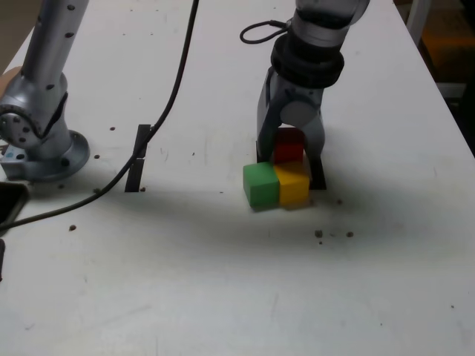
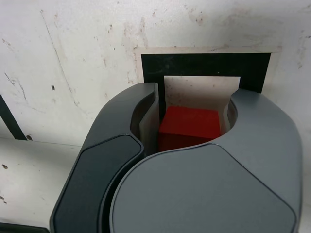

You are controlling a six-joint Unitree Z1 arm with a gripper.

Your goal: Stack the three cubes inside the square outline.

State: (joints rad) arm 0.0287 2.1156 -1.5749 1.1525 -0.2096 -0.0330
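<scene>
A white, scuffed table [image 1: 223, 282] fills the exterior view, dotted with small dark specks. At that view's left stands a grey arm base [image 1: 41, 126], with a black cable [image 1: 174, 81] running across the top past a short black strip mark [image 1: 139, 157]. My gripper [image 1: 291, 152] points down near the middle, its jaws drawn in tight on the red cube [image 1: 289, 146]. Just in front of it, toward the camera, the green cube [image 1: 260, 184] and the yellow cube [image 1: 293, 184] sit touching side by side on the table, green on the view's left. The red cube appears just above and behind the yellow one. Black edges of the square outline [image 1: 320, 178] show beside my jaws.

In the wrist view the same worn white surface lies below me. My gripper [image 2: 189, 124] has the red cube [image 2: 188, 127] pinched between its two dark jaws. Beyond it lies the square outline [image 2: 204, 64], black frame with a white centre, partly hidden by my jaws.
</scene>
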